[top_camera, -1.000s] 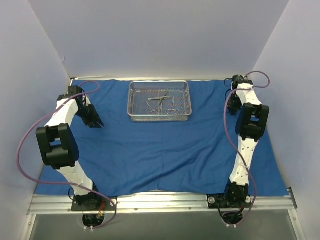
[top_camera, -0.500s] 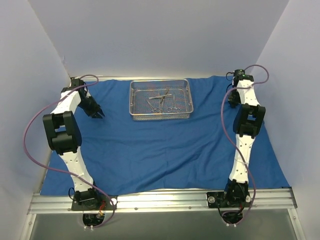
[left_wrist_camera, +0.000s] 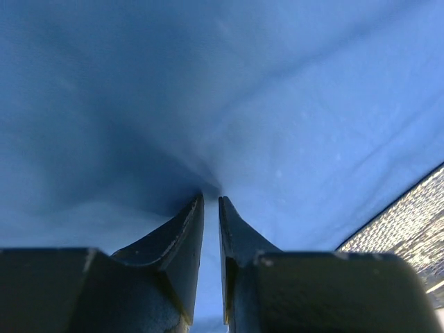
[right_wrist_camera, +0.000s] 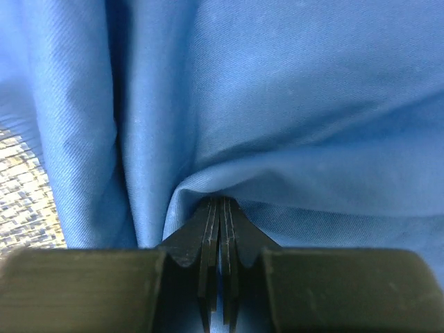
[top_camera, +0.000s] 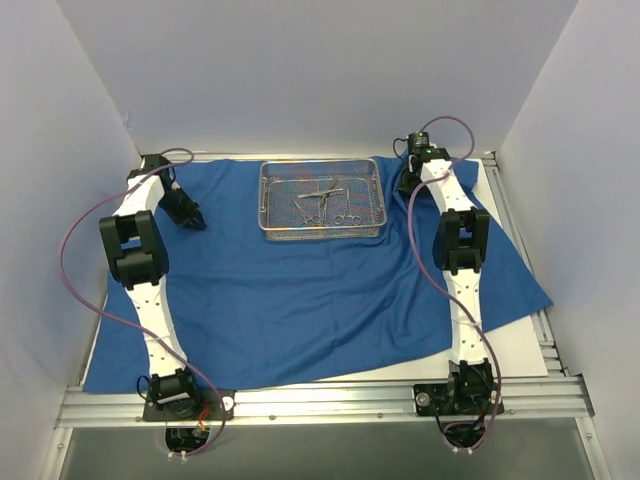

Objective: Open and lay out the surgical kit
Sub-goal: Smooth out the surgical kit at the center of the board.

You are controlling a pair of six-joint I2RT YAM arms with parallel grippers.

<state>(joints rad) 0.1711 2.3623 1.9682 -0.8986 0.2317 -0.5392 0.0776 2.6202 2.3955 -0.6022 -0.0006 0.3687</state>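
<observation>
Lying spread over most of the desk (top_camera: 512, 345), the royal-blue cloth wrap (top_camera: 300, 300) carries the silver wire-mesh tray (top_camera: 322, 233) at its far middle, and the thin steel instruments (top_camera: 325, 200) rest crossed and loosely grouped inside that tray. On the right side the wrap is drawn in at an angle, leaving a bare white strip of desk along the right and near-right edges. The right gripper (right_wrist_camera: 220, 202) sits at the far right corner of the wrap, just beside the tray's right end, with its fingers pressed tight together on a bunched fold of blue fabric that rises into deep creases around the tips. The left gripper (left_wrist_camera: 211, 201) is at the far left part of the wrap, well apart from the tray's left end; its fingers stand nearly together with only a thin sliver of blue between them, holding nothing over the cloth where it puckers into a dark dimple. A corner of mesh shows at the edge of both wrist views.
</observation>
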